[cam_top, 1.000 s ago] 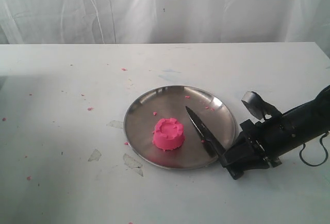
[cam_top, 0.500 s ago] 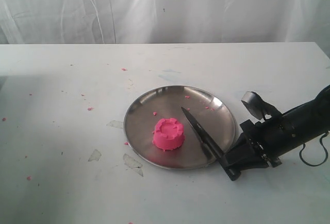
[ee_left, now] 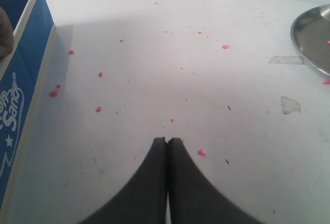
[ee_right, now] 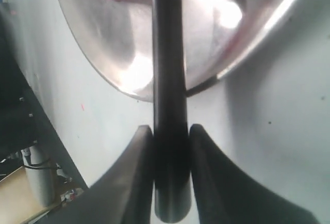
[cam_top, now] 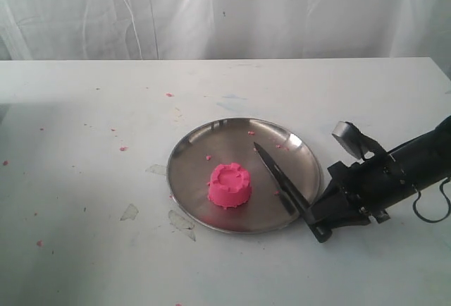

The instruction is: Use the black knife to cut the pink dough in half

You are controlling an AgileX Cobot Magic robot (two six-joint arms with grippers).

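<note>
blue box lettered "sand", left claw pressed together, right claw clamped on black knife

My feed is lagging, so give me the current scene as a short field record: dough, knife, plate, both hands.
pink dough: whole, uncut, standing on the plate
steel plate: on the white table, holding the dough
black knife: blade over the plate, right of the dough, not touching it
right hand: shut on the knife handle, at the plate's right rim
left hand: shut, empty, over bare table away from the plate
pink crumbs: scattered on the table
</note>
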